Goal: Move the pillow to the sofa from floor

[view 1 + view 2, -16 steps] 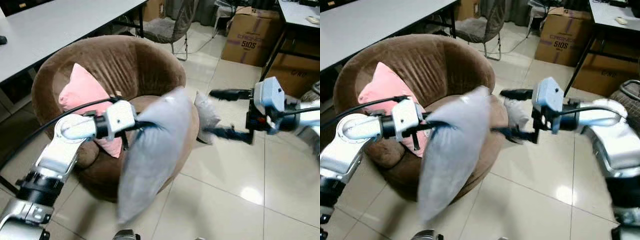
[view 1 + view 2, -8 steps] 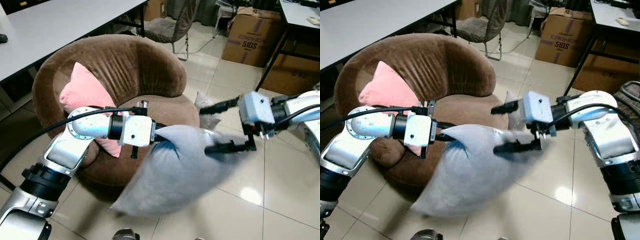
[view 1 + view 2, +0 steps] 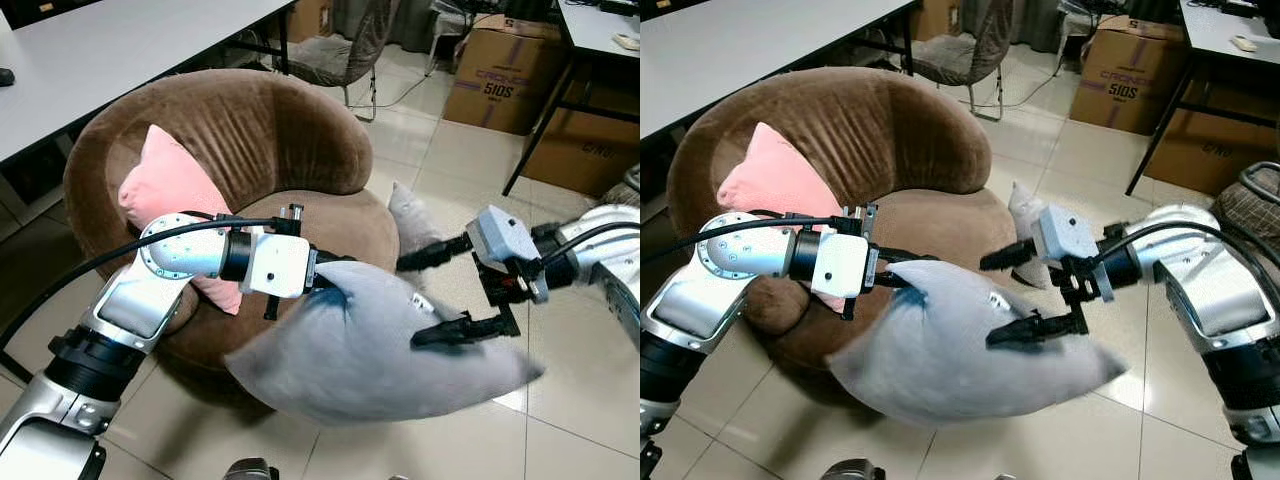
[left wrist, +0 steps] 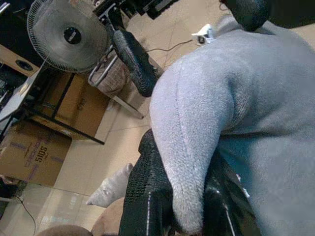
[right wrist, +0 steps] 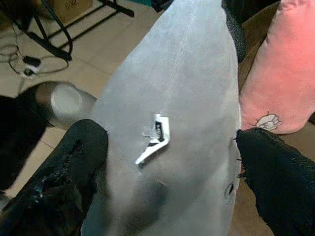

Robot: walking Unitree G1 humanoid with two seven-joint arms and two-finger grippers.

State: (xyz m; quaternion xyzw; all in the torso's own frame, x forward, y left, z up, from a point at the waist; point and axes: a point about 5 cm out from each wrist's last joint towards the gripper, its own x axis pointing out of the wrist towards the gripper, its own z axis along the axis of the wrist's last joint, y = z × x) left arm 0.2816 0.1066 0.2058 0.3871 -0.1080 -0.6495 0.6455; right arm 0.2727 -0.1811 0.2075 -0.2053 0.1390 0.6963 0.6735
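A large grey pillow (image 3: 380, 350) hangs level in the air in front of the round brown sofa (image 3: 250, 120). My left gripper (image 3: 322, 280) is shut on the pillow's top corner; the left wrist view has its fingers (image 4: 147, 196) pinching the grey edge. My right gripper (image 3: 408, 303) is open, one finger behind the pillow's right half and one in front of it. In the right wrist view the two black fingers (image 5: 64, 172) stand wide on either side of the pillow (image 5: 187, 73). A pink pillow (image 3: 170, 190) leans on the sofa's back.
A second grey pillow (image 3: 412, 222) lies on the tiled floor beside the sofa. A white table (image 3: 100, 50) stands at the left, cardboard boxes (image 3: 495, 75) and black table legs at the back right, a chair (image 3: 330, 50) behind the sofa. A fan (image 4: 66, 34) stands farther off.
The grey pillow has swung from hanging upright to lying level and lower. My right gripper has moved in from the right, its open fingers now around the pillow.
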